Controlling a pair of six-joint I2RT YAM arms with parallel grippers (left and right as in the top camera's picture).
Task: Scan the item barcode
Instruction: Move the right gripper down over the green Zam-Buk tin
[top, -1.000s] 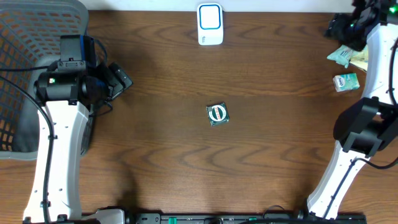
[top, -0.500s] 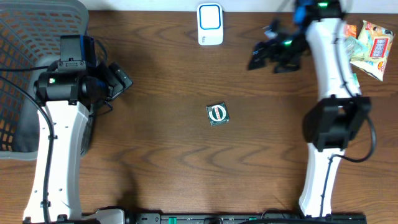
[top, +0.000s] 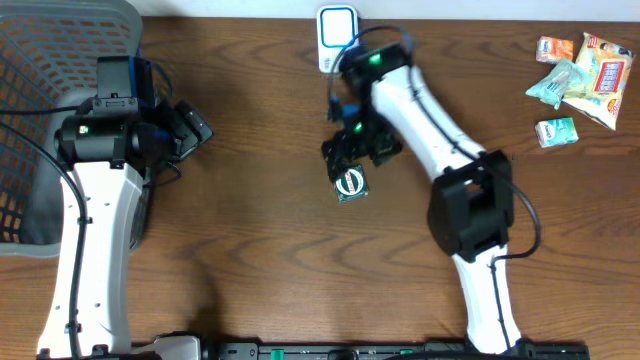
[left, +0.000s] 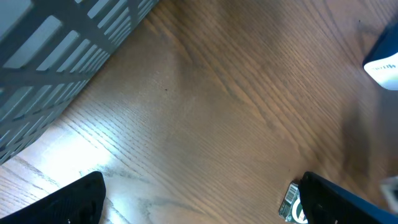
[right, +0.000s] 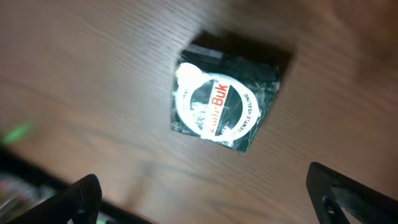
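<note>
The item is a small dark green square packet with a round white label, lying flat mid-table. My right gripper hangs open just behind it and above it, holding nothing. In the right wrist view the item lies ahead of the open gripper, apart from both fingertips. The white and blue scanner stands at the table's back edge. My left gripper is open and empty at the left. Its wrist view catches the item's barcode edge beside the right fingertip.
A grey mesh basket stands at the far left, also seen as basket in the left wrist view. Several snack packs lie at the back right. The scanner shows at the left wrist view's right edge.
My right arm has swung from the far right across the table to just above the item, its jaws spreading wider. The left arm and the item have not moved.
</note>
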